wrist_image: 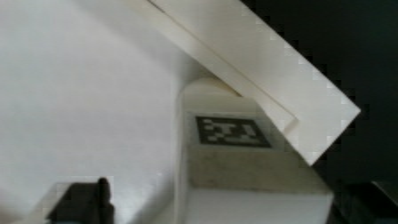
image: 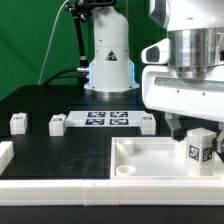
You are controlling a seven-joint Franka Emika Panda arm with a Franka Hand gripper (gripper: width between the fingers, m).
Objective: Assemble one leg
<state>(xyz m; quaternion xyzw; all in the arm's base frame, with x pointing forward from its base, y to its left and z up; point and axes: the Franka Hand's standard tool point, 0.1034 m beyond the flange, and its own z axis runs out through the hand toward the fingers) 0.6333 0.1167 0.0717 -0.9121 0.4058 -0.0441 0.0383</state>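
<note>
The end effector (image: pixel 196 136) appears open around a small white plastic tagged leg (image: pixel 197 148) over the large white square tray (image: pixel 150 158); three more legs (image: pixel 18 122) stand on the black counter (image: pixel 60 150).

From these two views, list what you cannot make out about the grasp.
- Gripper: exterior view, the picture's edge partly hides the right fingertip; contact unclear.
- Wrist view: fingers cut off by the picture's edge.
- Leg's base: wrist view blurred; seating in the tabletop socket unreadable.
</note>
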